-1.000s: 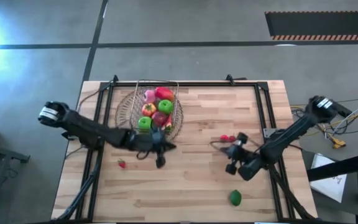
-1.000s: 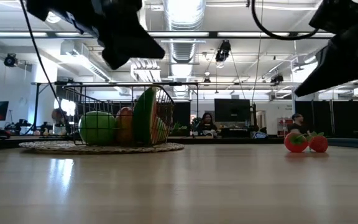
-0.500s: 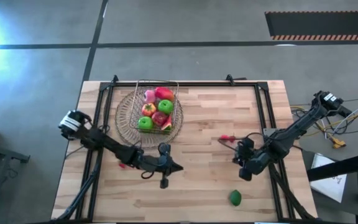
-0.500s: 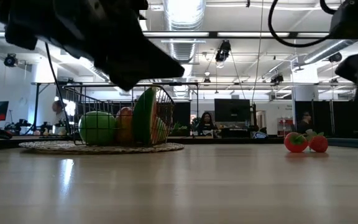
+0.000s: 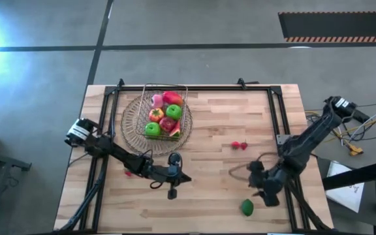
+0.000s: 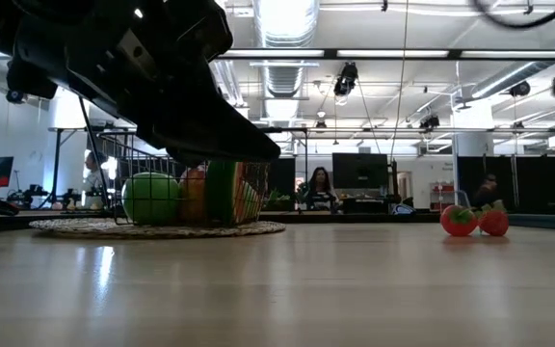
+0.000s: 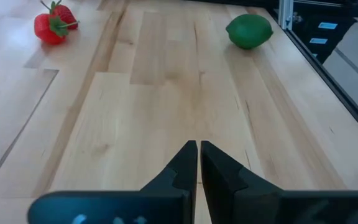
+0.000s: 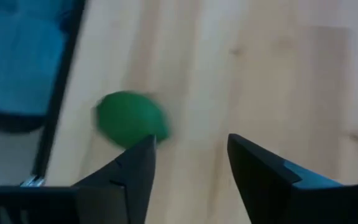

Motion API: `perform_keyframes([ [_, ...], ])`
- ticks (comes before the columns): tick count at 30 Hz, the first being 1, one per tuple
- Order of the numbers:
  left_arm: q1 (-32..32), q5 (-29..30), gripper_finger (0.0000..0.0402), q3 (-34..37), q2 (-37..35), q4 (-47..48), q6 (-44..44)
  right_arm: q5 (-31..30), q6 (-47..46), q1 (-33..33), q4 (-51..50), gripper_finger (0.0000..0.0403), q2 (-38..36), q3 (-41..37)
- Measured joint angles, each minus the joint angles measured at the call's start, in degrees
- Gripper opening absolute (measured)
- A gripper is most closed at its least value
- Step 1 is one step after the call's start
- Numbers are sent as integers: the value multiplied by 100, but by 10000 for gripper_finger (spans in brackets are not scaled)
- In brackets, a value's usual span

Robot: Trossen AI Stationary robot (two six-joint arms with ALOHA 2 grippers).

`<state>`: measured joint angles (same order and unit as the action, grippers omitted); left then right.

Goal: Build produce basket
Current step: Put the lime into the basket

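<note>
Green and alone near the tabletop's (image 5: 207, 196) front edge, the lime (image 5: 247, 207) is the step in hand — the right claw (image 5: 258, 189) sits beside it, fingers apart and empty, and must centre over it. Left claw (image 5: 172, 177) waits pinched shut. Basket (image 5: 187, 104) sits far left, part-filled. Only the wrist view shows the claw's gap, blurrily.

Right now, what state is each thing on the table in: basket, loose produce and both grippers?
Rectangular wire basket: upright on the round woven mat, filled with produce.
Green lime-shaped fruit: loose on the table near the front edge, not held.
Small red berries: loose on the table, right of centre.
Small red piece: loose on the table beside the left arm.
Left gripper: shut, empty.
Right gripper: open, empty, just short of the green fruit.
</note>
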<state>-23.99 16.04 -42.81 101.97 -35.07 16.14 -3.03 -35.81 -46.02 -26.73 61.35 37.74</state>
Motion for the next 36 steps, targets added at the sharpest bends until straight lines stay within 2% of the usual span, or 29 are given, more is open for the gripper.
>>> perform_keyframes([
  [8, 12, 26, 4, 2, 0, 0, -2, -16, 658, -847, 8, 229, 925, 438],
  [17, 152, 32, 4, 4, 0, 0, 2, 31, 1701, -921, 55, 297, 2028, 888],
  [21, 194, 34, 4, 4, 0, -2, 4, -151, 2348, -913, 55, 320, 2393, 1132],
  [26, 225, 34, 4, 4, 0, -7, 17, -451, 3018, -909, 86, 326, 2806, 1528],
  [36, 225, 32, 4, 4, 0, -4, 17, -453, 4232, -909, 50, 325, 3687, 2355],
])
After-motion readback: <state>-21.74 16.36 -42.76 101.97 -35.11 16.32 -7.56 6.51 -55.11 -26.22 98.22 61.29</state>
